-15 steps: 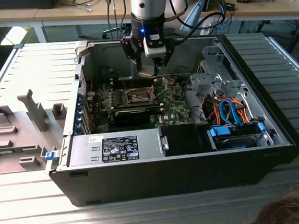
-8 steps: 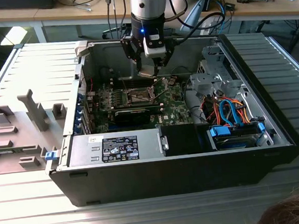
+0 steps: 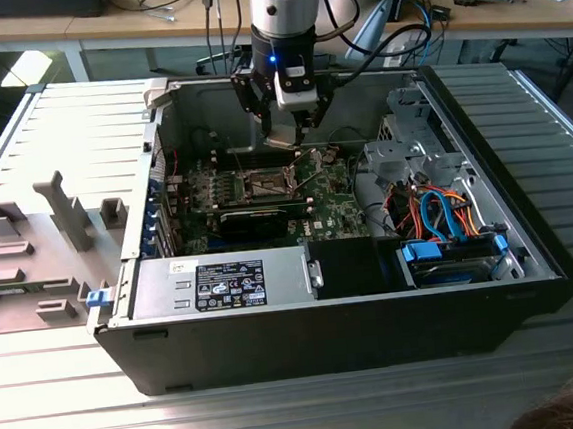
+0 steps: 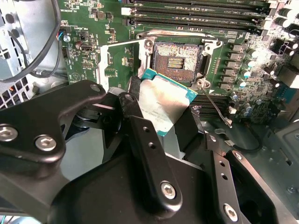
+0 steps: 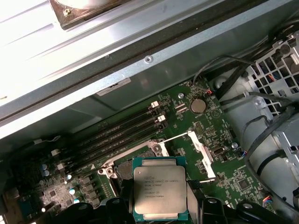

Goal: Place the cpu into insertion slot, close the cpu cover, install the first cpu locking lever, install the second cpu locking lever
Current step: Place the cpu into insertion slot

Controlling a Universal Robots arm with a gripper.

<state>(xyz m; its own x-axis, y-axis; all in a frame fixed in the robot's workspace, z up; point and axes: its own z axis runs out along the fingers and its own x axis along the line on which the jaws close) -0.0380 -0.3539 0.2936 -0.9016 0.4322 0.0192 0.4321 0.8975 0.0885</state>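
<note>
Open computer case (image 3: 327,331) on slatted table (image 3: 284,415), walls tight around board. Arm straight down; tool (image 3: 285,136) clamps cpu (image 4: 161,100) just above bare insertion slot (image 4: 177,60), cpu cover (image 4: 119,44) flipped open.

Silvery square cpu (image 4: 161,105), gripped, tilted near the bare insertion slot (image 4: 177,61) — cpu cover (image 4: 103,65) open alongside
</note>
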